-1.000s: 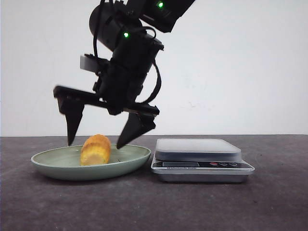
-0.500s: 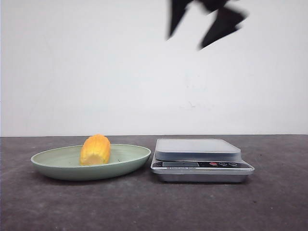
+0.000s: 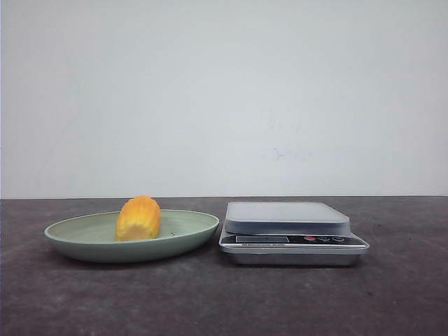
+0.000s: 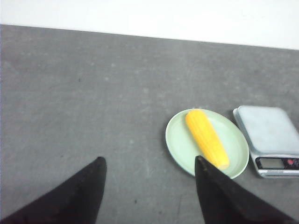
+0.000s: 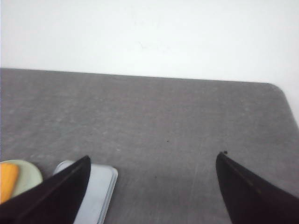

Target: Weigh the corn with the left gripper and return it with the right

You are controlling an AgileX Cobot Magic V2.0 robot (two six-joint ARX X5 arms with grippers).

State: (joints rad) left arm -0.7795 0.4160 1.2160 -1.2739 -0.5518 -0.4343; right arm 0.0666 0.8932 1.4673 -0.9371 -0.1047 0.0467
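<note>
The orange-yellow corn [image 3: 138,218] lies on the green plate [image 3: 84,234] at the left of the table; it also shows in the left wrist view [image 4: 207,138] and at the edge of the right wrist view [image 5: 7,179]. The silver scale [image 3: 290,231] stands just right of the plate with nothing on it. Neither gripper shows in the front view. My left gripper [image 4: 150,161] is open and empty, high above the table beside the plate [image 4: 180,140]. My right gripper [image 5: 152,156] is open and empty, high above the table beside the scale [image 5: 100,189].
The dark grey table [image 3: 224,301] meets a white wall [image 3: 224,98] behind. The table's rounded far corner [image 5: 275,88] shows in the right wrist view.
The arm that hovered open over the corn on the plate rose fast and left the front view. The corn stayed on the plate.
</note>
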